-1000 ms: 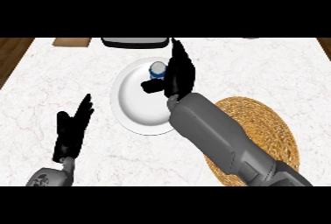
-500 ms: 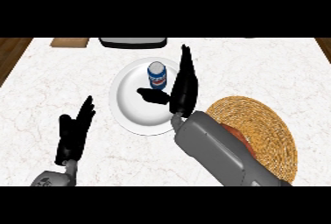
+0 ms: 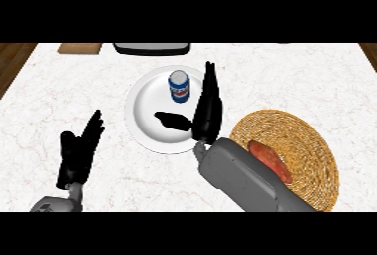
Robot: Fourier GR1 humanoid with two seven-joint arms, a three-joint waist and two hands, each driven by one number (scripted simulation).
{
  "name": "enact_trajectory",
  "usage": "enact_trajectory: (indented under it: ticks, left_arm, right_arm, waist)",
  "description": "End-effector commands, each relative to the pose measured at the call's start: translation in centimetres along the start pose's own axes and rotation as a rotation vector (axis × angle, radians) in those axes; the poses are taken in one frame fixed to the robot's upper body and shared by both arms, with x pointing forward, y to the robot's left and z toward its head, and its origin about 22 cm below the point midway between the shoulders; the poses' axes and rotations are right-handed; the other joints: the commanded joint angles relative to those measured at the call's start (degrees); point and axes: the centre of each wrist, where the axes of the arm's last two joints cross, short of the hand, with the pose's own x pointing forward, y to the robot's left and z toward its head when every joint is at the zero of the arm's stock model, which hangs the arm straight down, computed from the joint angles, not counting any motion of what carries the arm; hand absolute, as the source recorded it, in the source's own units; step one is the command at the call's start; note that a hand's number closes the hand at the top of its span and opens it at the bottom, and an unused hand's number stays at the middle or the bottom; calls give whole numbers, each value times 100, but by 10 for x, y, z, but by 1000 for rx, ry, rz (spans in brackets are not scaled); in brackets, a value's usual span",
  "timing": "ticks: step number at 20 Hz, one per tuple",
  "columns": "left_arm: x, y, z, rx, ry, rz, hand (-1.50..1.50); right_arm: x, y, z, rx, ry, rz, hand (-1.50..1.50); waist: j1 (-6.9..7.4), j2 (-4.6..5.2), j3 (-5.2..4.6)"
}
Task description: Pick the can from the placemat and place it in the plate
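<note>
1. Look to the can first: it stands upright in the far part of the white plate, blue label facing you, and nothing is curled round it. Judged from this, the placing step is done.
2. Your right robot hand is just to the right of the can, over the plate's right rim. Its fingers run straight toward the far side and the thumb juts left over the plate's middle. It is open flat and holds nothing.
3. That open posture makes sense: with the fingers straight and apart from the can, you can draw the arm away without catching the label.
4. The woven placemat lies near and right of the plate, partly under the grey forearm. A red thing lies on it, half hidden by the arm, so you cannot tell what it is.
5. Your left robot hand rests open at the near left of the tabletop, fingers up, well apart from the plate; it is out of the way there.
6. If you pull back, lift clear before swinging right, since the thumb sits low over the plate and the can is tall enough to tip from a sideways brush.
</note>
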Motion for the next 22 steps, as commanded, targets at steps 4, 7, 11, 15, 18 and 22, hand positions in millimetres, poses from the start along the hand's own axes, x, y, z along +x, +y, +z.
enact_trajectory:
  ticks: [4, 7, 11, 15, 18, 22]
  left_arm:
    - [9, -4, 1, 10, -4, -22, 0]
    - [-3, -6, -4, 4, -3, -14, 0]
    - [5, -19, 2, 12, 8, 5, 0]
    - [-6, 21, 19, 16, -6, -6, 0]
    - [6, -8, 2, 15, 12, 7, 0]
    - [-15, 8, 4, 13, 12, 30, 0]
  right_arm:
    - [-2, 15, 0, -65, 55, 33, -150]
    - [-17, 16, 18, -63, 73, 44, -150]
    - [-15, 11, -4, -70, 83, 66, -150]
    - [-25, 12, -4, -103, 108, 107, -150]
    - [-49, 5, 10, -107, 119, 131, -150]
    - [-54, -3, 2, -115, 128, 143, -150]
  waist:
    - [52, 0, -2]
    - [-3, -12, -5]
    - [-42, -17, -2]
    - [-17, -25, -4]
    - [-99, -28, -3]
    - [-120, -30, -4]
